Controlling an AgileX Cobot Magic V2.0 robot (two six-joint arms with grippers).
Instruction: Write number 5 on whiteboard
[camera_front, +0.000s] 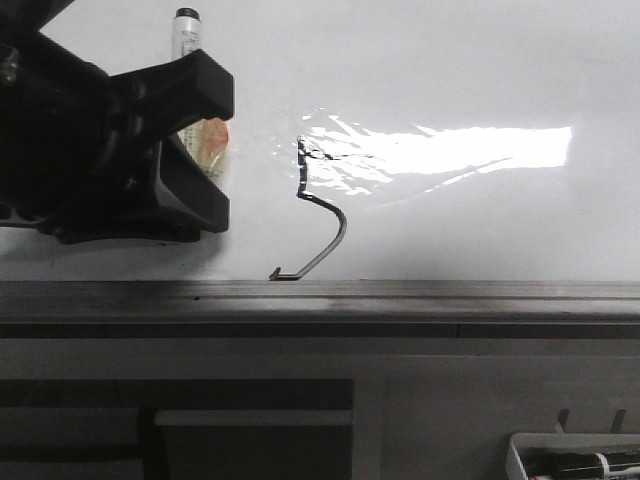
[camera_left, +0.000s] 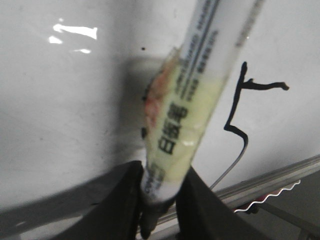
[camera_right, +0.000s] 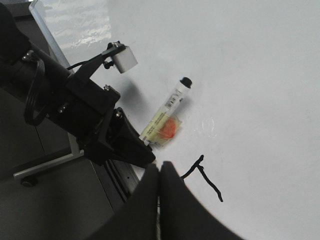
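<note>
well, the whiteboard (camera_front: 450, 70) is the biggest thing here. it is white and shiny, with a bright patch of light on it. a grey rail (camera_front: 400, 292) runs along its near edge in the front view.

the left arm (camera_front: 90, 140) is big and black and fills the left side of the front view. its end effector (camera_left: 160, 200) is clamped on a marker (camera_left: 190, 105). the marker is white with a yellow label and a bit of orange on it. its black end (camera_front: 187, 14) points away from the robot, out over the board. the other end sits down between the two black fingers (camera_left: 200, 210).

the right end effector (camera_right: 160, 200) shows only in its own wrist view. its two dark fingers are pressed together with nothing between them. it hangs above the board, near the drawing.

the number 5 (camera_front: 322, 215) is a thin black line on the board, just to the right of the left end effector. it has a short upright bit, a small top bar, and a round belly. its hooked tail ends close to the rail.

a small tray (camera_front: 575, 462) sits low at the right in the front view, with a dark pen in it.
</note>
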